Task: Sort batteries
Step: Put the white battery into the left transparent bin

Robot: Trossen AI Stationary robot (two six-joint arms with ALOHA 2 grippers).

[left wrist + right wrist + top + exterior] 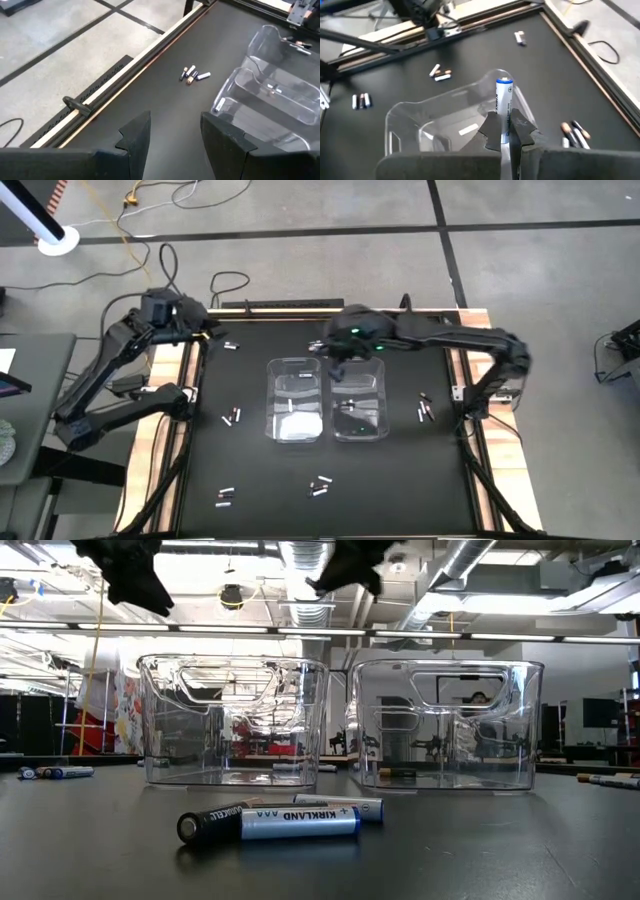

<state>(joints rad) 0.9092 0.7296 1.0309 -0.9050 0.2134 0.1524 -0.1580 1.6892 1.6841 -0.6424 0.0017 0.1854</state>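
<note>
Two clear plastic bins stand side by side mid-table, the left bin [295,400] and the right bin [358,402]. Loose batteries [232,417] lie scattered on the black mat; two groups lie near the front edge. My right gripper [506,134] hangs near the gap between the bins at their far end, shut on a white and blue battery [504,102]. It shows in the high view as my right gripper [335,362]. My left gripper [175,140] is open and empty above the table's far left corner [205,330]. My right gripper pinches the battery by its one end [504,125] between the two fingers [492,132]. The battery lies along the fingers and sticks out past their tips, its plus-marked end free. It is lifted clear.
More batteries lie by the right edge [424,408], near the front [320,485] [226,497] and at the far left [232,345]. Some white ones lie inside the left bin [298,425]. A wooden rim [150,47] borders the mat.
</note>
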